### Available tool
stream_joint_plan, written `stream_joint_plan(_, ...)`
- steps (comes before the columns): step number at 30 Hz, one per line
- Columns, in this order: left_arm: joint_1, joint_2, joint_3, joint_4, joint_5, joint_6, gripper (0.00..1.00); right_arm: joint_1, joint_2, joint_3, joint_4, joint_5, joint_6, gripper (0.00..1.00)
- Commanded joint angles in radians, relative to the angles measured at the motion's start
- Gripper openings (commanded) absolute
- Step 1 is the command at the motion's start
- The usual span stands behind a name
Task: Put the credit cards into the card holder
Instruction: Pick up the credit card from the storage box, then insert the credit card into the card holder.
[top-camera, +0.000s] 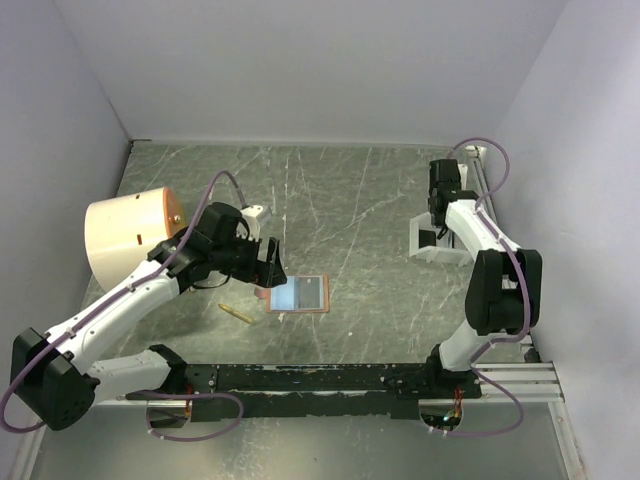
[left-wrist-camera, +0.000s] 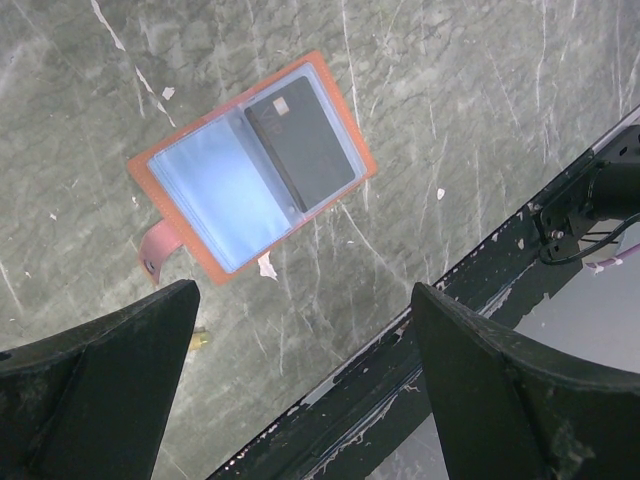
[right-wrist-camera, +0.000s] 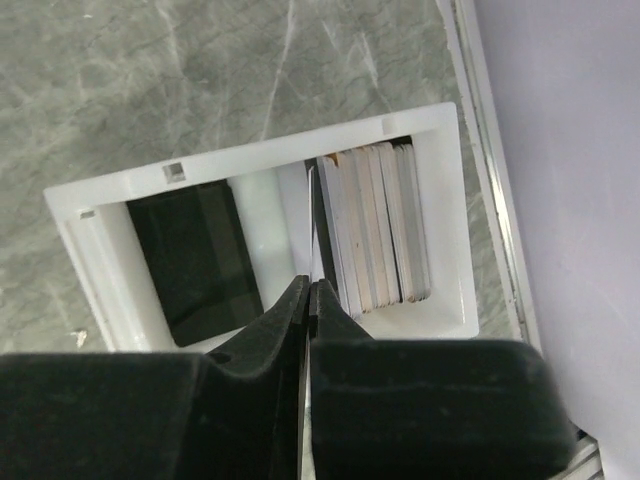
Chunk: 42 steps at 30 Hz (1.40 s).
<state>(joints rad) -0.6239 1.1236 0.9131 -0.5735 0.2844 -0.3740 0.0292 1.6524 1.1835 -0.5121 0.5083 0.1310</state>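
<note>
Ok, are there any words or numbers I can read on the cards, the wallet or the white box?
None can be read anywhere.
On the dark card in the open card holder: one small pale mark near a corner, too small to read.
On the credit cards in the white tray: nothing shows, they stand on edge with their faces hidden.

an open card holder (top-camera: 299, 294) lies at centre frame on the green table (top-camera: 370, 190). the left gripper (top-camera: 268, 268) hangs over its upper-left edge. a cream cylinder (top-camera: 120, 238) sits at left. at right, the right gripper (top-camera: 437, 222) is above a white tray (top-camera: 425, 255).
</note>
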Motion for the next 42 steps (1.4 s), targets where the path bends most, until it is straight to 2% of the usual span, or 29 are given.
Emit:
stream_joint_plan(1,-0.002,0.013,-0.009,0.003,0.006,0.012,0.98,-0.009,-0.043,0.039,-0.074,-0.053,0.069,0.00)
stream_joint_plan(7,-0.002,0.044,-0.014,0.002,-0.009,0.011,0.89,-0.009,-0.131,0.069,-0.138,-0.103,0.137,0.00)
stream_joint_plan(9,-0.003,0.064,-0.009,-0.005,-0.032,0.008,0.81,-0.008,-0.171,0.075,-0.143,-0.152,0.152,0.00)
stream_joint_plan(11,-0.003,0.086,-0.001,-0.017,-0.061,0.000,0.67,-0.006,-0.211,0.077,-0.137,-0.215,0.162,0.00)
stream_joint_plan(14,-0.003,0.118,0.006,-0.029,-0.103,-0.020,0.38,0.001,-0.266,0.081,-0.135,-0.294,0.185,0.00)
stream_joint_plan(19,-0.002,0.185,0.007,-0.043,-0.150,-0.072,0.08,0.018,-0.346,0.042,-0.091,-0.531,0.246,0.00)
stream_joint_plan(24,0.010,0.241,-0.008,-0.018,-0.184,-0.165,0.07,0.033,-0.458,-0.064,0.016,-0.735,0.338,0.00)
stream_joint_plan(29,0.056,0.292,-0.044,0.012,-0.172,-0.207,0.07,0.068,-0.519,-0.155,0.106,-0.856,0.399,0.00)
stream_joint_plan(36,0.093,0.344,-0.127,0.109,-0.120,-0.234,0.07,0.256,-0.536,-0.242,0.162,-0.818,0.457,0.00)
stream_joint_plan(42,0.093,0.381,-0.168,0.168,-0.065,-0.248,0.07,0.406,-0.526,-0.328,0.296,-0.824,0.545,0.00)
